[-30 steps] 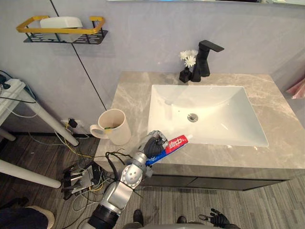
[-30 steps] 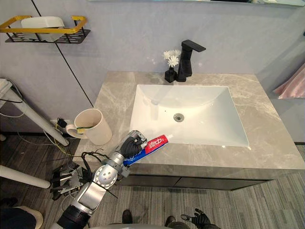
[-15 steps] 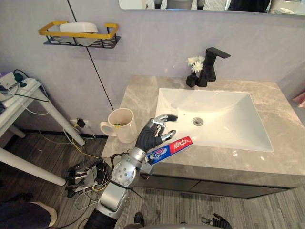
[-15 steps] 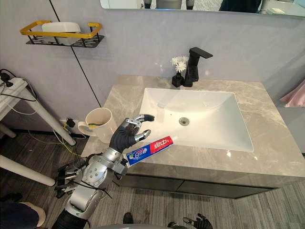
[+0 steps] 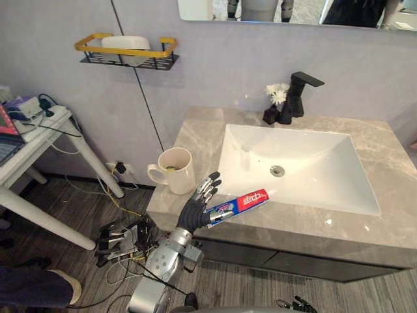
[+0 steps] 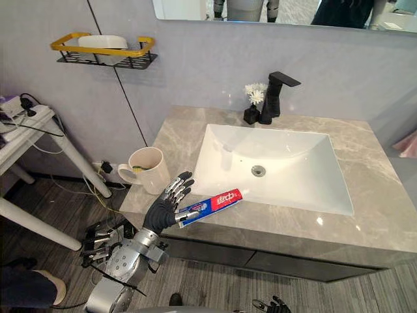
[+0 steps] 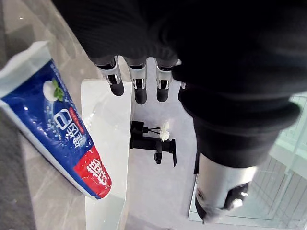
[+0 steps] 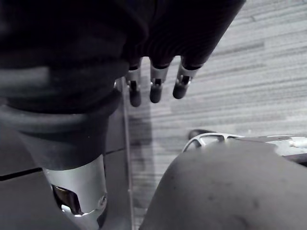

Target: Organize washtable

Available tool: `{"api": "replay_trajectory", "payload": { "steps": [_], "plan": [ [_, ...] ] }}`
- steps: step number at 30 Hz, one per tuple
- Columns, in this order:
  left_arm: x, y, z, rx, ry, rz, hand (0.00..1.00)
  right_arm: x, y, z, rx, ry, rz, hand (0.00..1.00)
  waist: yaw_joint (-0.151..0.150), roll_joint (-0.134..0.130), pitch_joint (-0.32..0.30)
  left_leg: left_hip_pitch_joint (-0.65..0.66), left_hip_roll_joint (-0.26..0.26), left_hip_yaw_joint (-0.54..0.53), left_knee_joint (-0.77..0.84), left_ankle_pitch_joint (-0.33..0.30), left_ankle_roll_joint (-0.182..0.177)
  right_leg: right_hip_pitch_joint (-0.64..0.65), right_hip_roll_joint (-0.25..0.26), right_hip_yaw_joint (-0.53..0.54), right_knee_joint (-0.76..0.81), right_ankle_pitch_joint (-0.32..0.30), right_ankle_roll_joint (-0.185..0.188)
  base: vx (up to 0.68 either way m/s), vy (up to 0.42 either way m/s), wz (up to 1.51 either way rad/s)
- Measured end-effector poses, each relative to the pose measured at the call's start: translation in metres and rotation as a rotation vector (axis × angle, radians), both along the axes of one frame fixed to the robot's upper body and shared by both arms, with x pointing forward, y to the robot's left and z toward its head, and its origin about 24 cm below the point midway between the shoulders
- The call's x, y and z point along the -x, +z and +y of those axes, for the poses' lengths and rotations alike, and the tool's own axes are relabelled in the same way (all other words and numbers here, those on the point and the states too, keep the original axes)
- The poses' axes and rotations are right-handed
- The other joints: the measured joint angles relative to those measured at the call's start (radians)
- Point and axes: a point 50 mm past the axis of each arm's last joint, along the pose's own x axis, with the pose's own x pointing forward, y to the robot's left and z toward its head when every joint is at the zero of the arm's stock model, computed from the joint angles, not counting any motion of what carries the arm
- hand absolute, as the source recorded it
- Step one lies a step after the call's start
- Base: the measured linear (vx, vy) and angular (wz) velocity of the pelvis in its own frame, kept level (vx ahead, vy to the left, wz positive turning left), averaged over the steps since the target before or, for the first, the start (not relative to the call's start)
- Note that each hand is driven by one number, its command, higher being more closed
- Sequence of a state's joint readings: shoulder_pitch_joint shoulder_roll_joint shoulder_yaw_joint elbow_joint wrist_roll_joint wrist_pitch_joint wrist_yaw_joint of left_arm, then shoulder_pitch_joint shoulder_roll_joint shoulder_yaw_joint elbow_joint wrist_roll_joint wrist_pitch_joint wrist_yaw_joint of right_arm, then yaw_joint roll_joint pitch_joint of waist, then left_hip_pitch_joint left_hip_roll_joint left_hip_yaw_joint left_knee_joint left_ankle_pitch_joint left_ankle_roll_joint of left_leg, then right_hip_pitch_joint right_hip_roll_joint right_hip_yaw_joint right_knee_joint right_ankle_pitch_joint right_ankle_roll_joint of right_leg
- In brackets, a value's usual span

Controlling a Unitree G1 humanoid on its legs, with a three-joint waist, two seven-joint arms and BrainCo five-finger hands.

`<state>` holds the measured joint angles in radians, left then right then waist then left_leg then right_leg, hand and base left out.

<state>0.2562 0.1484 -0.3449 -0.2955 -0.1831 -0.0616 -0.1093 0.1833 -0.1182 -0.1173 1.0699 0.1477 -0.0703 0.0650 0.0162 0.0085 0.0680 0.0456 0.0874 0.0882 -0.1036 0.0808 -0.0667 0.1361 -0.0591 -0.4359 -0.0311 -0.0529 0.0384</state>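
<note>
Far to the left, a white side table carried cables, and on the wall just beyond it hung a black wire shelf with a yellow rail, holding a white dish. On the grey marbled worktop, a cream mug stood upright on the front left corner, its handle turned to the left. Just right of the mug and nearer the front edge was the left hand, its fingers straight and spread apart, clamped on nothing. The toothpaste tube lay flat on the worktop's front strip, between the front edge and the sink. Its long axis ran nearly along that edge, slanting a little towards the back as it went right. The flat blue end lay at the left hand's palm side, though I could not tell whether the two touched; the red end pointed right and slightly towards the basin. In the left wrist view the tube sat apart from the outstretched fingers. The white rectangular sink filled the middle of the worktop. Behind its back rim stood a small black vase of white flowers, with the black tap just beside it on the right. The right hand hung low over the wooden floor, well apart from the worktop, its fingers relaxed and holding nothing.
</note>
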Motion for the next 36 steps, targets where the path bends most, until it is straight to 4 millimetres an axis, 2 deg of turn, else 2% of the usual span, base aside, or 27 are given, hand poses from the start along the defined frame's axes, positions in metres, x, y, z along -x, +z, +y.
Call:
{"api": "replay_trajectory", "payload": {
  "steps": [10,16,26,30,36],
  "plan": [
    [0.011,-0.008,-0.012,0.009,-0.081,0.048,0.00,0.003,0.001,0.005,-0.046,-0.120,-0.046,0.00,-0.001,-0.010,-0.006,0.002,0.002,0.023,0.000,-0.001,-0.001,-0.005,0.000,0.018,-0.005,0.000,0.000,0.01,0.003,-0.05],
    [0.009,-0.011,-0.012,-0.042,-0.080,0.037,0.00,0.002,0.003,0.008,-0.074,-0.180,-0.092,0.00,-0.001,-0.013,-0.013,-0.006,0.016,0.053,0.000,-0.002,-0.003,-0.028,0.006,0.048,-0.006,0.003,-0.004,0.01,-0.005,-0.14],
    [0.000,-0.007,-0.014,-0.110,-0.086,-0.028,0.00,-0.003,0.005,0.009,-0.109,-0.190,-0.136,0.00,-0.005,-0.002,-0.026,-0.034,0.021,0.105,0.000,-0.005,-0.006,-0.085,0.016,0.106,-0.008,0.018,-0.013,0.01,0.006,-0.17],
    [-0.004,-0.001,-0.014,-0.134,-0.066,-0.059,0.00,-0.003,0.006,0.009,-0.108,-0.192,-0.143,0.00,-0.009,-0.001,-0.028,-0.037,0.022,0.105,0.000,-0.005,-0.006,-0.088,0.016,0.109,-0.008,0.021,-0.012,0.01,0.001,-0.02],
    [-0.004,0.037,-0.007,-0.261,0.048,-0.283,0.00,-0.001,0.006,0.008,-0.108,-0.193,-0.146,0.00,-0.005,0.003,-0.030,-0.048,0.028,0.100,0.000,-0.005,-0.006,-0.090,0.015,0.107,-0.005,0.023,-0.012,0.00,0.000,0.00]
  ]
}}
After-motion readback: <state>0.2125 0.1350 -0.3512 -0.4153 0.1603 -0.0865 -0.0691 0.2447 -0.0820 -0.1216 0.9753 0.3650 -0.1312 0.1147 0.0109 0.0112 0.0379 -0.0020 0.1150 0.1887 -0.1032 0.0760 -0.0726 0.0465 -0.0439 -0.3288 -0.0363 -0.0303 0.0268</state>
